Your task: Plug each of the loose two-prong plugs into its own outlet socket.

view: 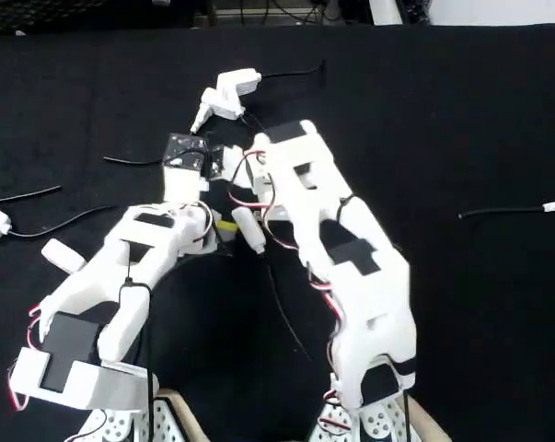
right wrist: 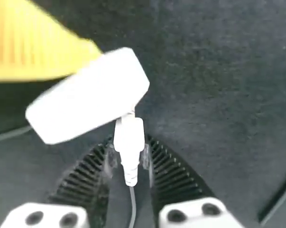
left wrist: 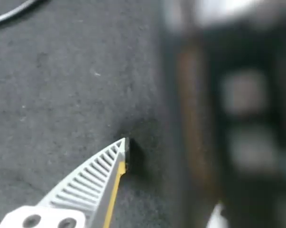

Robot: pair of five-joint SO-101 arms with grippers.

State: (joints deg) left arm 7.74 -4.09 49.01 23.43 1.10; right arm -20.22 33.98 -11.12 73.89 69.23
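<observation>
So my right end effector [right wrist: 129, 148] is clamped on the neck of a white plug [right wrist: 88, 95], with the cord [right wrist: 132, 209] trailing back through the grip. The plug body sits just ahead, long axis tilted crosswise to my grip. My left end effector [view: 222, 227] is right beside it, open. A dark gripper camera board, I reckon, lies farther on, toward the upper left of the high view.

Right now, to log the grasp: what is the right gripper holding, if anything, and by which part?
The right gripper pinches the white plug at its narrow cord end; the plug's front meets the white block.
</observation>
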